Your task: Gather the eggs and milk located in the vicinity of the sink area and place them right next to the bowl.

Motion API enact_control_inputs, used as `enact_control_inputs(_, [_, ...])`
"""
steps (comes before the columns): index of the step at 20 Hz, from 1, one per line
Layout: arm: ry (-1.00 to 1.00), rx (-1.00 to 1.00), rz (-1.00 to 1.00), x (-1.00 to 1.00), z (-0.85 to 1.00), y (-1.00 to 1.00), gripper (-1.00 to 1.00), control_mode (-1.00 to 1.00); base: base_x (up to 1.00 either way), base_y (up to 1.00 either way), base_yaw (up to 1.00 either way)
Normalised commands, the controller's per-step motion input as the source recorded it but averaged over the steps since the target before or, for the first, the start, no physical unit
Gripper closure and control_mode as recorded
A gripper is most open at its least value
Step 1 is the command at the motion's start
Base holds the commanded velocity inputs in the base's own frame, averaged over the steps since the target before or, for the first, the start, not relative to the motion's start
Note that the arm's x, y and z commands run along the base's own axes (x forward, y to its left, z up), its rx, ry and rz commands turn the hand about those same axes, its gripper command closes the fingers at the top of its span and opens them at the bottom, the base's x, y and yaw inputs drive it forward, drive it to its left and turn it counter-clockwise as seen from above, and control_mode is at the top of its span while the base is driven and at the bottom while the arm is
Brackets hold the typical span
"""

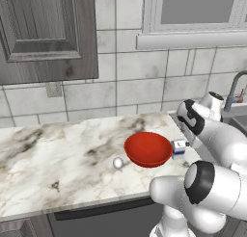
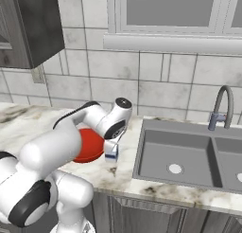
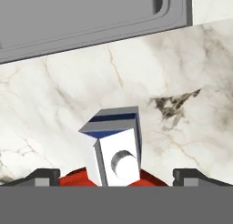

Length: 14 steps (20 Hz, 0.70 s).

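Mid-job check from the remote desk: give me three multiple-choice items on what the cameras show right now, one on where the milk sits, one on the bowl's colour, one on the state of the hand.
1. Where is the milk?
A. In a sink basin
B. On the counter right beside the bowl, on its sink side
C. On the window sill

2. What colour is the bowl?
A. Red
B. Green
C. White

3. How does the hand stand?
A. Shut on the milk
B. Shut on the bowl's rim
C. Open, fingertips spread either side of the milk

Answers:
1 B: both base views show the carton standing on the marble between the bowl and the sink.
2 A: it is plain glossy red in the left base view.
3 C: the hand view shows the two tips far apart, clear gaps between them and the carton.
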Motion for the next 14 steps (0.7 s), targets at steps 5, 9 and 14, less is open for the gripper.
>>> enact_control_inputs(5, [-0.01, -0.08, -0.01, -0.18, 0.22, -0.18, -1.00, -1.00, 0.00, 0.00, 0.00])
enact_control_inputs(9, [0.08, -0.24, 0.10, -0.08, 0.43, -0.33, -1.00, -1.00, 0.00, 0.00, 0.00])
enact_control_inputs(14, [0.04, -0.08, 0.39, -0.05, 0.07, -0.69, -1.00, -1.00, 0.00, 0.00, 0.00])
